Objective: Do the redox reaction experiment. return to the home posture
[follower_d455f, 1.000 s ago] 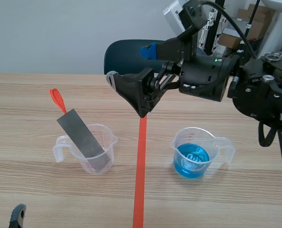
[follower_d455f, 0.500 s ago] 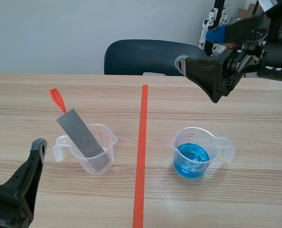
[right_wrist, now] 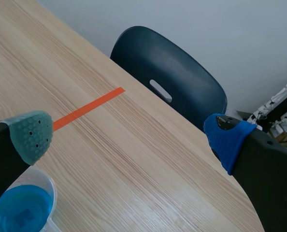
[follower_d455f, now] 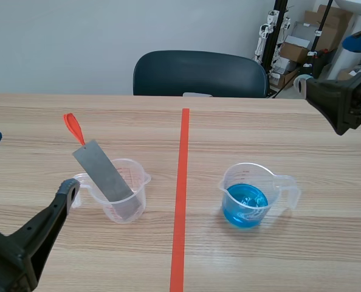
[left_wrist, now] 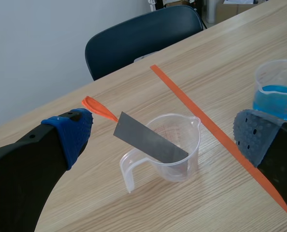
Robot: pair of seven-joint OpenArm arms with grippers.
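On the wooden table, the left gripper stood wide open high above the near left, and the right gripper wide open above the far right side; both held nothing. A clear cup stood left of the tape line, and a cup of blue liquid right of it. A flat, dull grey metal strip leaned in the clear cup, its long axis slanted, its upper end pointing up and away to the left and carrying an orange tag.

We look far across the light wooden table; both close wrist views share the clear plastic blue-liquid beaker.
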